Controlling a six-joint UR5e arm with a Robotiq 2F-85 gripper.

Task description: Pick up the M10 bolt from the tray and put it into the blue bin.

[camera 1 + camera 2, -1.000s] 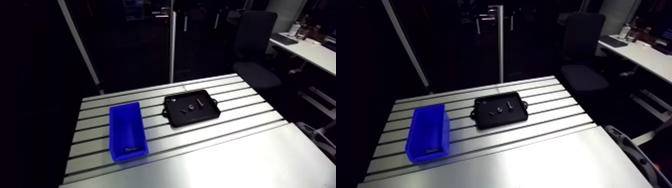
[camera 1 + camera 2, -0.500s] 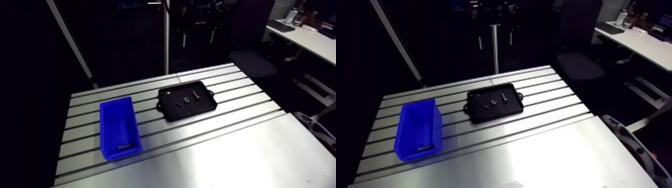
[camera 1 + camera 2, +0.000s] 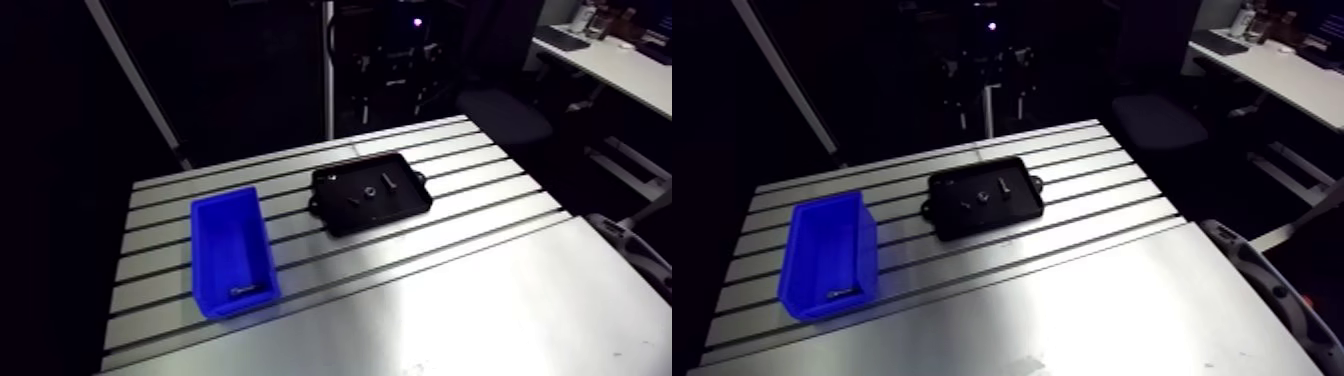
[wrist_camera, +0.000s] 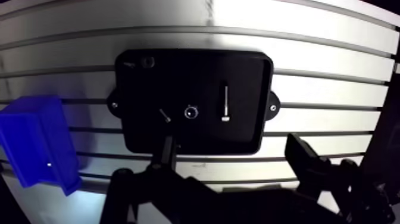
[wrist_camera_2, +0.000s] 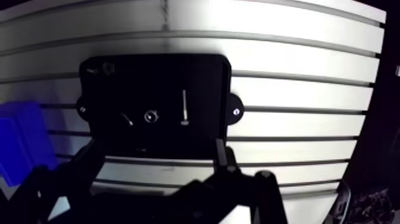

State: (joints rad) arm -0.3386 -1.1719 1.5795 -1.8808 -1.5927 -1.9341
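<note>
A black tray (image 4: 253, 74) lies flat on the slotted part of the worktop (image 3: 455, 300), toward its far edge, with bare metal on every side of it and a small tab sticking out at each short end. The bolt (image 4: 225, 102) lies inside the tray on its side, clear of the walls and nearest the short end that faces away from the blue bin (image 3: 232, 250). A ring-shaped nut (image 4: 191, 111) lies just beside the bolt and a small screw (image 4: 165, 115) beyond that, none of them touching. Two more small pieces sit in a far corner of the tray, too dim to make out. The bin stands well apart from the tray, close to the worktop's side edge, with open slotted surface between them. The near half of the worktop is smooth. In the wrist view the gripper (image 4: 235, 158) hangs over the tray's near rim with its fingers (image 4: 167, 152) spread wide and nothing between them; the bolt lies ahead of it, untouched.
</note>
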